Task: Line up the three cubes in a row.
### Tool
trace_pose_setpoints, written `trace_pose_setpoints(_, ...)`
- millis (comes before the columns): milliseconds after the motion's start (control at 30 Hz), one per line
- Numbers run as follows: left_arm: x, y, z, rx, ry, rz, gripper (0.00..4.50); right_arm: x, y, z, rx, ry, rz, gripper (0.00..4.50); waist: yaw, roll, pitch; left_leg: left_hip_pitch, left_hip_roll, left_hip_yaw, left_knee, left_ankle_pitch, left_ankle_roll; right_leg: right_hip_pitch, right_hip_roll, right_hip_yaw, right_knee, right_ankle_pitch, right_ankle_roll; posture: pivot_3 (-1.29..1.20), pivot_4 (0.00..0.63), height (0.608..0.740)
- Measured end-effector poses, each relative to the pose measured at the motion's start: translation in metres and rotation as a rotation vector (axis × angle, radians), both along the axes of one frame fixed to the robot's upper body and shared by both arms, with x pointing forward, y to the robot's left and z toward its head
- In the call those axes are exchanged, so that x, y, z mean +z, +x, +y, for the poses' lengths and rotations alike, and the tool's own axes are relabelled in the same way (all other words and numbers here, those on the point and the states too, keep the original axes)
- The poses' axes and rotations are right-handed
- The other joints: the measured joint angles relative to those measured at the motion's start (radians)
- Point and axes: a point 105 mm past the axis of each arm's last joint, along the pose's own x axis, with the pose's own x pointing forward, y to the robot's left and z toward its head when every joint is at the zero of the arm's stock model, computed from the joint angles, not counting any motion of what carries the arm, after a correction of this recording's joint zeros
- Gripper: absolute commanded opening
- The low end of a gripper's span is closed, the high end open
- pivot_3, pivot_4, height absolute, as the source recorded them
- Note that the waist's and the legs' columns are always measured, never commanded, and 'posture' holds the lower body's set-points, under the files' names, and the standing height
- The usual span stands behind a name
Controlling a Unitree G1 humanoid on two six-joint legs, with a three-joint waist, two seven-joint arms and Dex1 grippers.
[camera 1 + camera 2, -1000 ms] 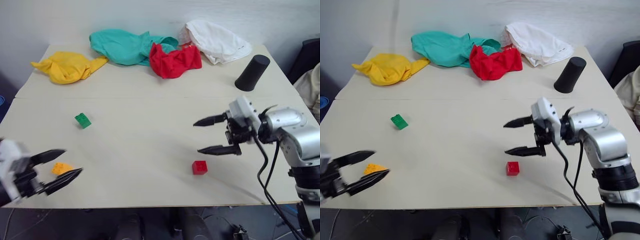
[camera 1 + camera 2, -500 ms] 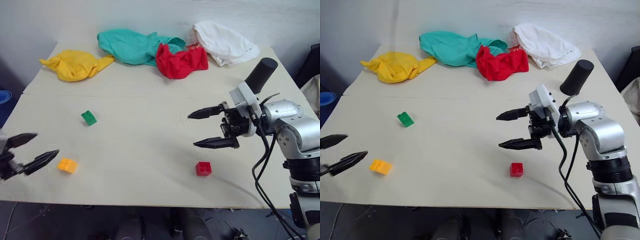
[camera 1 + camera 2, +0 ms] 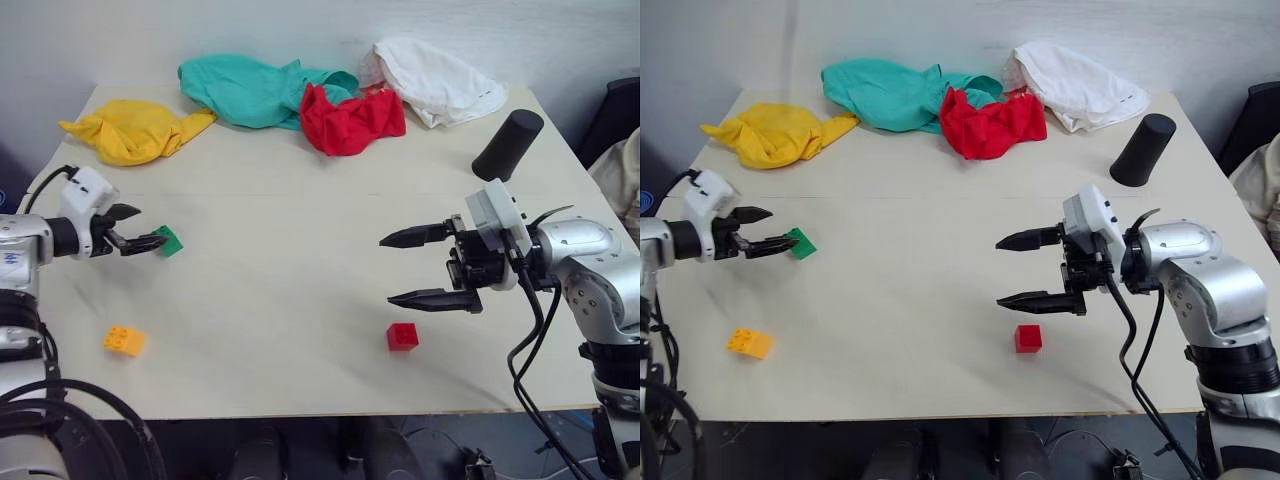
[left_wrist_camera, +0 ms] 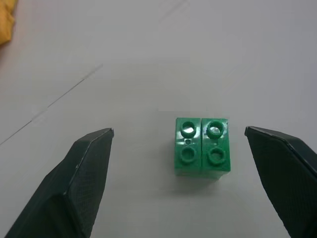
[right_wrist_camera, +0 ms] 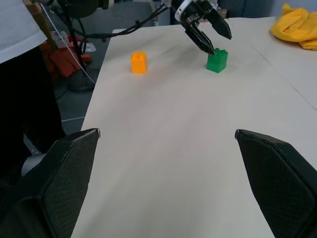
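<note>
The green cube lies at the table's left. My left gripper is open and level with it, its fingertips just short of the cube; in the left wrist view the green cube sits between the two fingers, untouched. Nearer the front left edge lies the orange-yellow cube, apart from the gripper. The red cube rests at the front right. My right gripper hangs open above the table just behind the red cube, pointing left, with nothing in it.
Along the back of the table lie a yellow cloth, a teal cloth, a red cloth and a white cloth. A tall black cylinder stands at the back right, behind my right arm.
My left gripper has moved from beside the orange-yellow cube at the front left edge forward to the green cube, still open. The right gripper has stayed in place. The camera shifted a little.
</note>
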Motion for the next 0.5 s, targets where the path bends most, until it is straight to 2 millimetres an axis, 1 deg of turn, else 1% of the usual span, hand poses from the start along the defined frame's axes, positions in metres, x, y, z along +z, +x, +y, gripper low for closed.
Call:
trace_pose_setpoints(100,-0.008,0.006,-0.003,-0.004,-0.005,0.037,4.5,0.001,-0.002,-0.001,-0.028,0.006,-0.007,4.49,0.002,0.0,0.0,0.0,0.0,-0.001,0.001,0.0,0.0,0.0,0.0,-0.001,0.001,0.0,0.0,0.0,0.15,0.74)
trace_pose_setpoints(200,-0.011,0.007,-0.004,-0.01,0.002,0.059,4.5,0.002,-0.002,-0.002,-0.05,0.011,-0.022,4.49,0.002,0.0,0.0,0.0,0.0,-0.001,0.001,0.0,0.0,0.0,0.0,-0.001,0.001,0.0,0.0,0.0,0.15,0.74)
trace_pose_setpoints(300,-0.015,0.01,-0.004,-0.006,0.036,0.075,3.86,0.003,-0.001,-0.001,-0.069,0.012,-0.039,4.5,0.002,0.0,0.0,0.0,0.0,-0.001,0.001,0.0,0.0,0.0,0.0,-0.001,0.001,0.0,0.0,0.0,0.15,0.74)
trace_pose_setpoints(500,-0.023,0.01,-0.006,-0.007,0.03,0.107,2.04,0.004,-0.001,-0.001,-0.074,0.013,-0.046,4.5,0.003,-0.001,0.0,0.0,0.0,-0.001,0.001,0.0,0.0,0.0,-0.001,-0.001,0.001,0.0,0.0,0.0,0.15,0.74)
